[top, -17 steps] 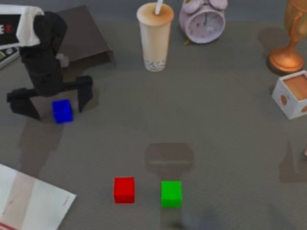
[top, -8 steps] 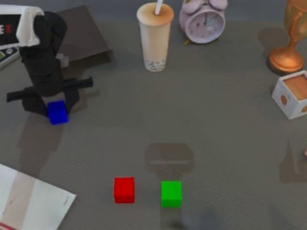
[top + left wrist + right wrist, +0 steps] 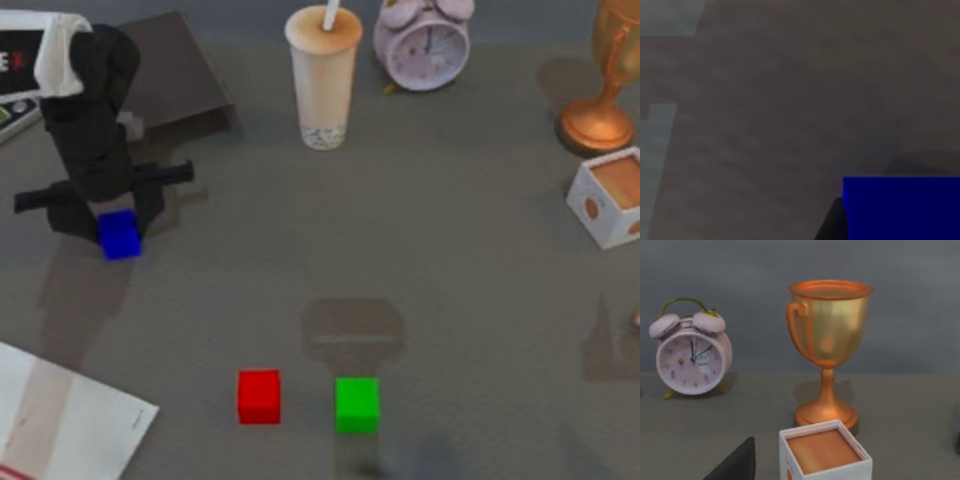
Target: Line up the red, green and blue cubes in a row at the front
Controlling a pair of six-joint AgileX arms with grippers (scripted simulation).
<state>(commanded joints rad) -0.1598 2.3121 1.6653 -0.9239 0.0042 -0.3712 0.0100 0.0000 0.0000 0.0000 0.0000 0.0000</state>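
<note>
At the left of the table, my left gripper [image 3: 117, 222] is shut on the blue cube [image 3: 120, 240]. In the left wrist view the blue cube [image 3: 900, 207] fills the lower corner, with one dark finger [image 3: 832, 225] pressed against its side. The red cube [image 3: 259, 397] and the green cube [image 3: 357, 404] rest side by side near the front edge, a small gap between them. My right arm is outside the top view; only a dark part of its gripper [image 3: 737, 465] shows in the right wrist view.
Along the back stand a drink cup [image 3: 322, 75], a pink alarm clock [image 3: 422, 45] and a gold trophy [image 3: 605, 80]. A white and tan spotted box [image 3: 610, 195] sits at the right edge. A brown booklet [image 3: 175, 75] lies at back left, white paper [image 3: 60, 420] at front left.
My left gripper's fingers closed onto the blue cube, which shifted slightly left. Over the last half second nothing has moved.
</note>
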